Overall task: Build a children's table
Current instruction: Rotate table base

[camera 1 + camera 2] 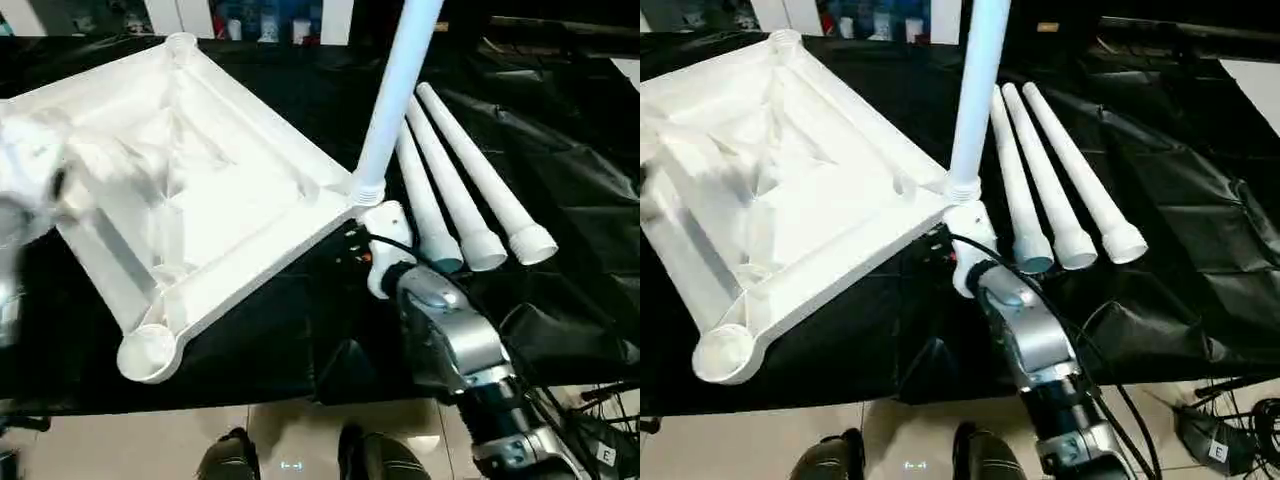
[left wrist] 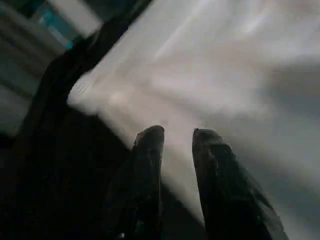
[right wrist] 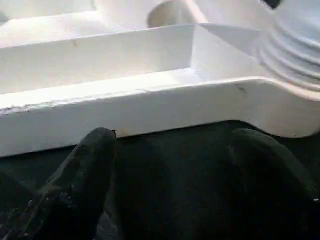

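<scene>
The children's table's white tabletop (image 1: 235,215) lies upside down on black cloth, ribbed underside up. One white leg (image 1: 395,90) stands upright in its right corner socket (image 1: 962,190). Three more legs (image 1: 462,195) lie side by side on the cloth to the right. My right gripper (image 3: 175,137) sits low by that corner, open, its fingers (image 3: 92,150) wide apart over the cloth and facing the tabletop's side wall (image 3: 150,105). My left arm (image 1: 35,175) is a blur over the tabletop's left side. The left gripper (image 2: 177,132) hovers at the white edge, fingers slightly apart, nothing between them.
Black cloth (image 1: 560,170) covers the work table. An open corner socket (image 1: 148,352) sits nearest the front edge and another (image 1: 180,42) at the far corner. Pale floor and the robot's feet (image 1: 230,455) lie below the front edge. Cables (image 1: 1230,420) hang at the lower right.
</scene>
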{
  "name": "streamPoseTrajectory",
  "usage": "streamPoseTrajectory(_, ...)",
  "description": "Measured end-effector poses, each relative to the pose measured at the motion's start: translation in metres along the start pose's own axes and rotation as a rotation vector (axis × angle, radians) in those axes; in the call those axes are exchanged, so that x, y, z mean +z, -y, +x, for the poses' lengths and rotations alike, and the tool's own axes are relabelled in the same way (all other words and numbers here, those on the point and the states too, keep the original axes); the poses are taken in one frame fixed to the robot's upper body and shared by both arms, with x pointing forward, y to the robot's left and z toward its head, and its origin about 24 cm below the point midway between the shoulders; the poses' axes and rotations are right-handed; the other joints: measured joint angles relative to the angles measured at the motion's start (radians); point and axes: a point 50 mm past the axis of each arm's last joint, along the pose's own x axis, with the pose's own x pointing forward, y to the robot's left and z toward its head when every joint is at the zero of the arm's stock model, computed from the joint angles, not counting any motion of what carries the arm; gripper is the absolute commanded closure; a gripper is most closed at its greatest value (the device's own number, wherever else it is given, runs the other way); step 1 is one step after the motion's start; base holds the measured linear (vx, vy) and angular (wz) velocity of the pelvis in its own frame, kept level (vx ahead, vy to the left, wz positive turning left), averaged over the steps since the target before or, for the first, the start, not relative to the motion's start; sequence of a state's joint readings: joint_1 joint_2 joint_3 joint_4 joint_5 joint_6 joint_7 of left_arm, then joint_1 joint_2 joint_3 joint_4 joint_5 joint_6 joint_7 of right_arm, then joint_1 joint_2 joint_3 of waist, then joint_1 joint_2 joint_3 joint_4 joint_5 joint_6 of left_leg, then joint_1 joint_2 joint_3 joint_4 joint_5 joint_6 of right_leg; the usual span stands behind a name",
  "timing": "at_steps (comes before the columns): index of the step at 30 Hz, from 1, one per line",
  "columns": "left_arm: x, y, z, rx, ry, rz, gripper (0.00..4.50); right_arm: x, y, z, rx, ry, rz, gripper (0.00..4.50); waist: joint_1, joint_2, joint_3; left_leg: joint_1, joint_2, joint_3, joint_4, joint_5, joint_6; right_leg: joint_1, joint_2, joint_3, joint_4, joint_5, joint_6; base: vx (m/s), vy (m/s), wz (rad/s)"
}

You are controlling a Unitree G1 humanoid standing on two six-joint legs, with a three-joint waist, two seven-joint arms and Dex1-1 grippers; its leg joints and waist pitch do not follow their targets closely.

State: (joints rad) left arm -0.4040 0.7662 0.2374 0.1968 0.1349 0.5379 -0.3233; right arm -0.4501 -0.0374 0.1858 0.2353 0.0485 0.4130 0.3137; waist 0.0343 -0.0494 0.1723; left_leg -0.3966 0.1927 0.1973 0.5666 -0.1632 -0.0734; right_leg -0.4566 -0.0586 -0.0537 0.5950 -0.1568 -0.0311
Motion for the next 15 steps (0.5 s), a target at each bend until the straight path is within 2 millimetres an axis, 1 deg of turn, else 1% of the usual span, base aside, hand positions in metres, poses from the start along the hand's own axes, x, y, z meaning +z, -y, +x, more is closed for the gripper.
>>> streamPoseTrajectory(3,-0.016,-0.002,-0.003,-0.016,-0.081,0.023,3.34,0.001,-0.001,0.004,0.008,-0.01,0.001,0.62,0.003,-0.002,0.0,0.0,0.0,0.0,0.0,0.0,0.0,0.0,0.0,0.0,0.0,0.0,0.0,0.0,0.0,0.0)
streamPoseTrajectory(6,-0.028,0.003,-0.006,-0.076,-0.149,0.043,3.34,0.001,-0.003,0.007,0.02,-0.008,0.001,0.62,0.002,-0.004,0.001,0.001,0.0,0.0,0.0,0.0,-0.001,0.001,0.0,0.0,0.001,0.0,-0.001,0.0,0.0,0.0)
streamPoseTrajectory(9,-0.039,0.01,-0.01,-0.144,-0.213,0.069,3.34,0.002,-0.003,0.011,0.035,-0.009,-0.004,0.62,-0.003,-0.006,0.002,0.003,0.0,0.0,0.0,0.0,-0.001,0.002,0.0,0.0,0.001,0.001,-0.001,0.0,0.0,0.0)
streamPoseTrajectory(12,-0.045,0.016,-0.014,-0.202,-0.243,0.071,3.34,0.002,-0.003,0.013,0.039,-0.01,-0.005,0.62,-0.003,-0.007,0.002,0.004,0.0,0.0,0.0,0.001,-0.001,0.002,0.0,0.0,0.002,0.001,-0.001,0.0,0.0,0.0)
streamPoseTrajectory(14,-0.045,0.02,-0.017,-0.249,-0.246,0.061,3.34,0.003,-0.003,0.016,0.045,-0.007,-0.005,0.62,-0.004,-0.007,0.002,0.005,0.0,0.0,0.0,0.001,-0.002,0.003,0.0,0.0,0.002,0.001,-0.002,0.0,0.0,0.0)
streamPoseTrajectory(15,-0.042,0.025,-0.021,-0.299,-0.24,0.053,3.34,0.003,-0.003,0.018,0.051,-0.007,-0.008,0.62,-0.004,-0.007,0.002,0.006,0.0,0.0,0.0,0.001,-0.002,0.003,0.0,0.001,0.002,0.001,-0.002,0.0,0.0,0.0)
